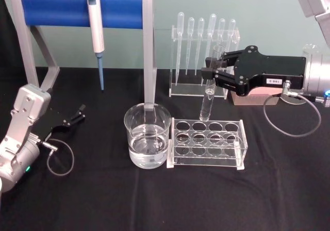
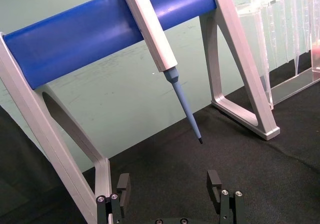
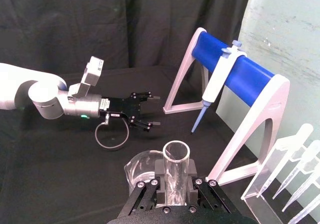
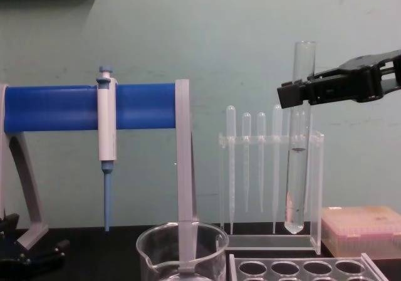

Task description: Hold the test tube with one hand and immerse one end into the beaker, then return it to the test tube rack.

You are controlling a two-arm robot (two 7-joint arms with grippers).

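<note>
My right gripper [image 1: 211,71] is clamped on the test tube [image 1: 209,94], pinching it near its open rim, so most of the glass hangs below my fingers. The tube's long axis runs close to straight up and down, rounded end lowest. In the chest view that end is clear of everything under it.

Directly beneath my grip, under the tube's tip, lies the back row of the test tube rack [image 1: 240,143]. The tip hovers above those holes without entering any.

The beaker [image 1: 130,130] lies to the left of my gripper and lower, just beside the rack's left end, with liquid in its bottom part. The relation that matters is sideways: the tube points at the rack, not at the beaker's mouth. I judge that a dip needs a shift left until the tip is over the open rim, keeping the tube upright, before any descent. I cannot tell from here whether the tube's end is already wet.

My left gripper [image 1: 80,113] rests well to the left beyond the beaker, fingers spread and holding nothing, so the right one is the nearer.
</note>
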